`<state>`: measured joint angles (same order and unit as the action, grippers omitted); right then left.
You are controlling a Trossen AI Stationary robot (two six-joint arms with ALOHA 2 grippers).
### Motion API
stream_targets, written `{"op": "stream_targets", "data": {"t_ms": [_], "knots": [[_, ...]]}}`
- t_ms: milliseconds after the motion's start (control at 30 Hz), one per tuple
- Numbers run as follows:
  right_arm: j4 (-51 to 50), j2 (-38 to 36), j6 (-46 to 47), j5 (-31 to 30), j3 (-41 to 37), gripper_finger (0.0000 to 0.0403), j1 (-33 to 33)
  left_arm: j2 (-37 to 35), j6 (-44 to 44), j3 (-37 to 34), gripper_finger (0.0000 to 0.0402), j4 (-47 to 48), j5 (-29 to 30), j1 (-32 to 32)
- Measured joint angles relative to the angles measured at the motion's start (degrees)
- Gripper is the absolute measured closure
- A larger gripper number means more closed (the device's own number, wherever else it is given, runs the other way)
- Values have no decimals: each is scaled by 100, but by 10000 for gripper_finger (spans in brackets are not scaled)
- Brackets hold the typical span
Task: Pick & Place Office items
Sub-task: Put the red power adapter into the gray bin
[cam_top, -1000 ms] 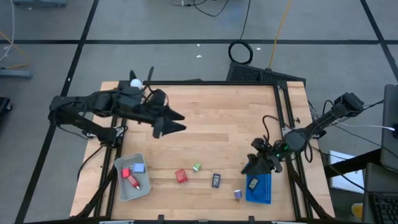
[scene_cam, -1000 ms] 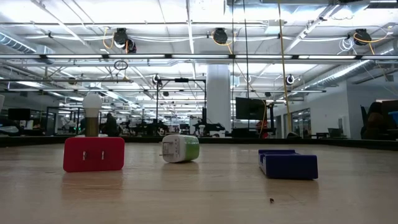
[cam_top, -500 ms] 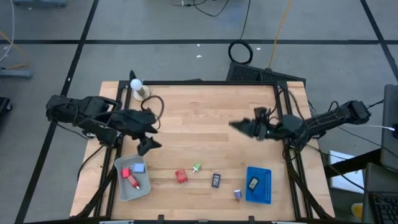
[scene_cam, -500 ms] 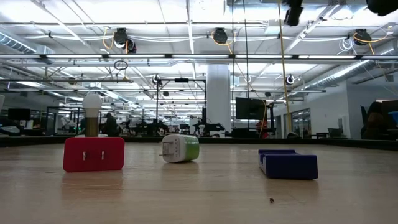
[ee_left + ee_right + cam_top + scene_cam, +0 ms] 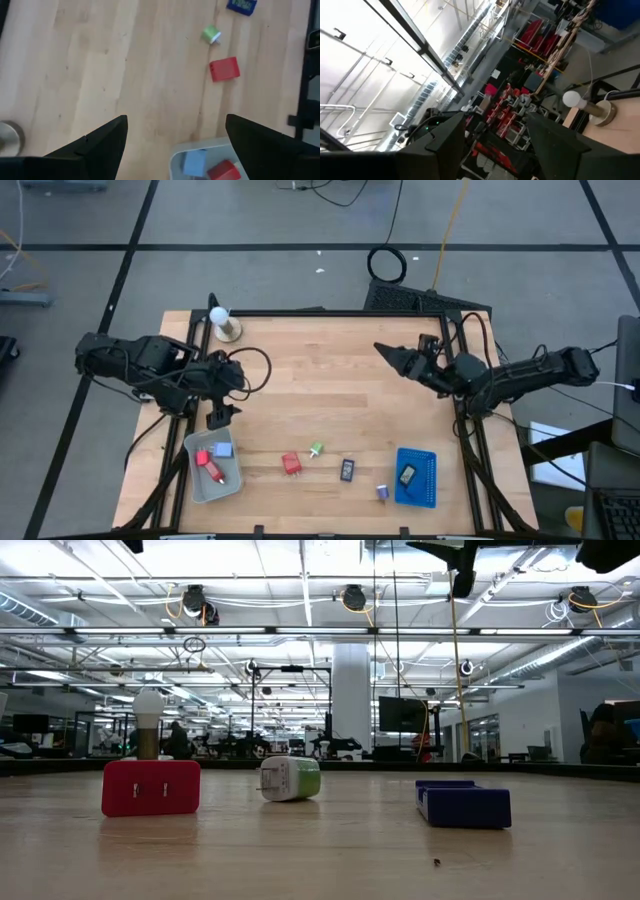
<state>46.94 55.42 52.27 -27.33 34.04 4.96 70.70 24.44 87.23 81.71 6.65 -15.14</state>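
Note:
A red block (image 5: pixel 291 464), a green-white bit (image 5: pixel 316 449), a black rectangle (image 5: pixel 347 470) and a purple bit (image 5: pixel 382 492) lie flat on the table near its front edge. Another black rectangle (image 5: pixel 407 474) lies in the blue tray (image 5: pixel 424 492). The grey tray (image 5: pixel 196 483) holds a light-blue block (image 5: pixel 194 162) and red pieces (image 5: pixel 223 170). My left gripper (image 5: pixel 218 418) hangs open over the table just beyond the grey tray, pointing steeply down, with nothing between its fingers (image 5: pixel 95 145). My right gripper (image 5: pixel 384 351) is open and empty, raised over the table's right half and pointing up.
A white ball on a wooden base (image 5: pixel 222 322) stands at the far left corner. A dark frame (image 5: pixel 340 313) borders the table's far and side edges. Bare wood (image 5: pixel 320 390) fills the table's middle. The low view shows the red block (image 5: pixel 150 787), green-white bit (image 5: pixel 290 778) and black rectangle (image 5: pixel 465 803).
My left gripper has drawn back from the table's middle toward the left edge and sunk, tipping from level to steeply down beside the grey tray. My right gripper has risen from over the blue tray, swung toward the far edge and tipped upward. The items have stayed put.

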Motion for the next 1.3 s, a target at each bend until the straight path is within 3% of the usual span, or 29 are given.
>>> {"op": "stream_targets", "data": {"t_ms": [267, 500, 667, 800, 1300], "knots": [[-34, 103, 94, 29, -2, 193, -51, 663, -897, 1, 64, -188, 702, -176], [-58, 192, 169, 57, -3, 193, -34, 1329, -2196, 1, 64, -546, 727, -258], [-61, 246, 201, 208, -4, 193, -34, 1539, -2765, 1, 64, -1295, 610, -258], [-107, 264, 271, 212, -4, 193, -34, 1599, -2725, 1, 64, -1688, -73, -229], [-819, 262, 472, 214, -4, 193, -32, 1982, -4696, 3, 64, -1933, -600, -304]]}}
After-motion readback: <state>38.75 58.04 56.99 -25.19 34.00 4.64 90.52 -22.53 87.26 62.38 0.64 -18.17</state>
